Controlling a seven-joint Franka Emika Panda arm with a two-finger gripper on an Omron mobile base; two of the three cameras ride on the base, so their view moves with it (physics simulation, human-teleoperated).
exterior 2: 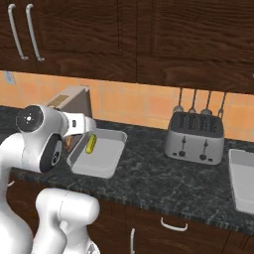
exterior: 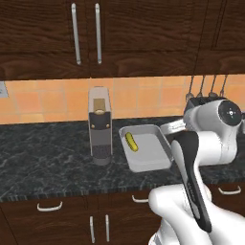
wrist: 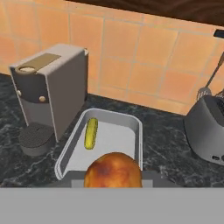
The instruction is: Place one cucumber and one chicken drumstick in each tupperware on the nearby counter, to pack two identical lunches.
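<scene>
A browned chicken drumstick [wrist: 113, 170] sits at the bottom of the hand view, held in my gripper [exterior 2: 85, 126] and covering the fingertips. Just ahead of it and lower lies a light grey tupperware [wrist: 120, 135] on the black counter [wrist: 168, 153], with one yellow-green cucumber [wrist: 91, 133] lying along its left side. The base views show the same tupperware [exterior: 149, 152] [exterior 2: 106, 155] and cucumber [exterior: 131, 141] [exterior 2: 91, 144], with my hand hovering over its near edge. A second tupperware [exterior 2: 243, 181], with nothing visible inside, stands at the far right of the counter [exterior 2: 158, 178].
A grey coffee machine [exterior: 99, 125] [wrist: 48, 92] stands close to the left of the tupperware. A steel toaster [exterior 2: 194, 138] [wrist: 205, 129] stands to its right, under hanging utensils [exterior 2: 201, 101]. Dark wood cabinets hang above, and drawers with silver handles [exterior: 49, 206] run below.
</scene>
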